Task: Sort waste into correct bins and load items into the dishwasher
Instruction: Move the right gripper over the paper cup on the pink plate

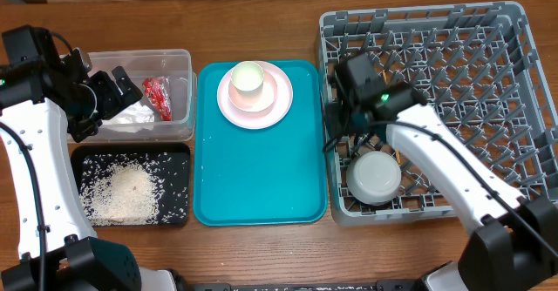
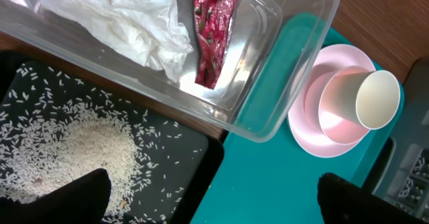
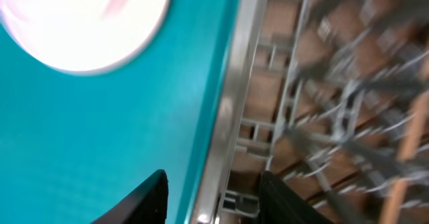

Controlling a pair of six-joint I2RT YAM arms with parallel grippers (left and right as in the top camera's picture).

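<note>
Both grippers are shown with fingers spread and nothing held. The right gripper is set astride the left rim of the grey dish rack along the table's right edge, where one pale bowl is already loaded. Mid-table on the teal tray, a pink plate, pink bowl and cup are stacked, seemingly awaiting loading. The left gripper is held over the far left corner. Waste is seen sorted there: rice in the black tray, tissue and wrapper in the clear tub.
</note>
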